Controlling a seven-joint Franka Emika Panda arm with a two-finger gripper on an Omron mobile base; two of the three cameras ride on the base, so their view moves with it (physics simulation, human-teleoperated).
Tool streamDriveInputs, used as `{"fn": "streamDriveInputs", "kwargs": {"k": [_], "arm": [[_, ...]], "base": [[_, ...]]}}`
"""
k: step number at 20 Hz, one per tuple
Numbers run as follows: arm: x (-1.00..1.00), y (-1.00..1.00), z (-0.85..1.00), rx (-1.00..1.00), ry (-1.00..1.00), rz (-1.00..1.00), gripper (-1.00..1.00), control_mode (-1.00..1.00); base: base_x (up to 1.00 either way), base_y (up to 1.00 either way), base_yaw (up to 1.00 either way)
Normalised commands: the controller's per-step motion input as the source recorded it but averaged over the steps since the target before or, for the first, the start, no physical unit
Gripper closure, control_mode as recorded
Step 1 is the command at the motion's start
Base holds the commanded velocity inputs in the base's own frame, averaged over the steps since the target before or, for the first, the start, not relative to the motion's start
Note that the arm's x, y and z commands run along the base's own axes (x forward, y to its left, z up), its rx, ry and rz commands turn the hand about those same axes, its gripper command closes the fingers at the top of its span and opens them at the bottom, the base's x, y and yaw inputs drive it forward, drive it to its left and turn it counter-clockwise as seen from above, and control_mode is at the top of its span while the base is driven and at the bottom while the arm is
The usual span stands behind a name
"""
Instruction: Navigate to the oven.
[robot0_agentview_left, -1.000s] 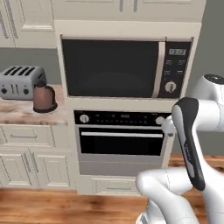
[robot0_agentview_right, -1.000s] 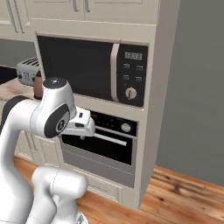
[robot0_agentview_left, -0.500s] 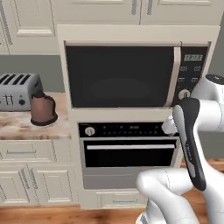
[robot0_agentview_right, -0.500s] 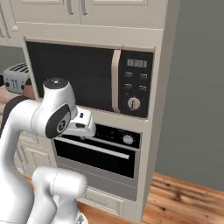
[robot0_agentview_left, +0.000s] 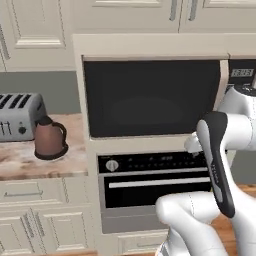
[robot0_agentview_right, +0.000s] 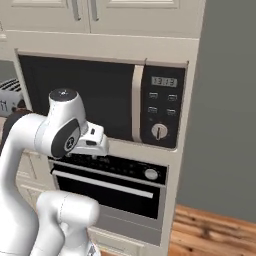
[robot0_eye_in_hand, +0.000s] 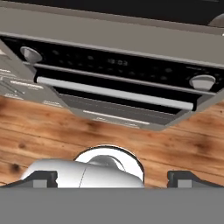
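Claw (robot0_eye_in_hand: 112, 178): the two tips sit far apart at the bottom of the hand view, so it is wide, holding nothing, and hangs over wooden floor (robot0_eye_in_hand: 57, 135).

Beyond the floor, the oven (robot0_agentview_left: 150, 192) is built into the wall column, directly ahead of the base. Handle bar (robot0_agentview_left: 159, 182) runs level across the dark door, with a silver knob (robot0_agentview_left: 112, 165) at the left end of the control strip. Microwave (robot0_agentview_right: 100, 97) sits directly above it. To the left, a counter (robot0_agentview_left: 30, 165) carries a kettle (robot0_agentview_left: 49, 140) and, just behind it, a toaster (robot0_agentview_left: 17, 116).

Judgement: approach nearly done; oven sits a little right of centre in the left base view. To finish well: creep forward slowly, square the base to the door, keep the arm tucked, stop short of the handle so the door could swing down.
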Motion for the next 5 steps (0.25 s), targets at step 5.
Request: {"fn": "streamDriveInputs", "kwargs": {"k": [5], "arm": [[0.00,0.00,0.00,0.00,0.00,0.00,-1.00,1.00]], "base": [[0.57,0.10,-0.14]]}}
